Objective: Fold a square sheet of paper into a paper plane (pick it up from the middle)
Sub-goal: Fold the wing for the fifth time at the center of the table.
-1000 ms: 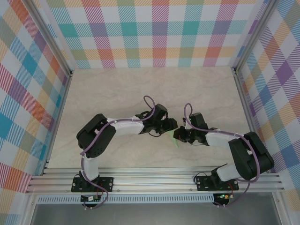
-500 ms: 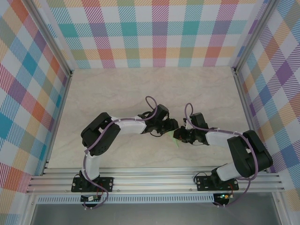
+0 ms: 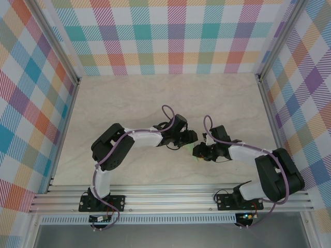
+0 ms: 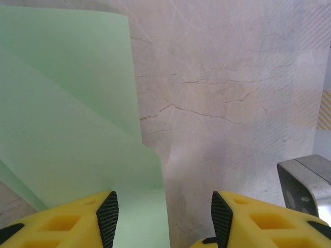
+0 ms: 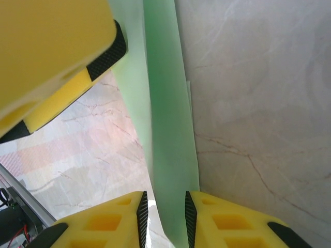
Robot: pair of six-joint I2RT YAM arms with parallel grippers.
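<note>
We find the pale mint-green sheet of thin paper (image 3: pixel 195 153), folded into overlapping layers, lying between the two arms. It sits about midway along the table's width and nearer the near edge than the far one. The left gripper (image 4: pixel 164 219) hangs low over it with its jaws wide. One yellow finger is above the folded layers, the other above bare table, and nothing is pinched. The right gripper (image 5: pixel 164 217) has its jaws narrow, with a long folded strip of the paper running through the slim gap. We cannot tell whether the pads touch it.

We judge the paper to be very light, limp and easily creased. It will likely slide on the smooth top, buckle if pushed from an edge, and crumple under a hard pinch. The stacked layers along the fold look stiffest, so we would take hold there, near the middle of the long crease. A gentle pinch should do while the other gripper pins the flat part down.

The pale marbled table (image 3: pixel 129 98) looks smooth and probably offers little friction. Walls of bright checked cloth (image 3: pixel 170 36) enclose it on three sides. An aluminium rail (image 3: pixel 170 199) carrying the arm bases runs along the near edge.
</note>
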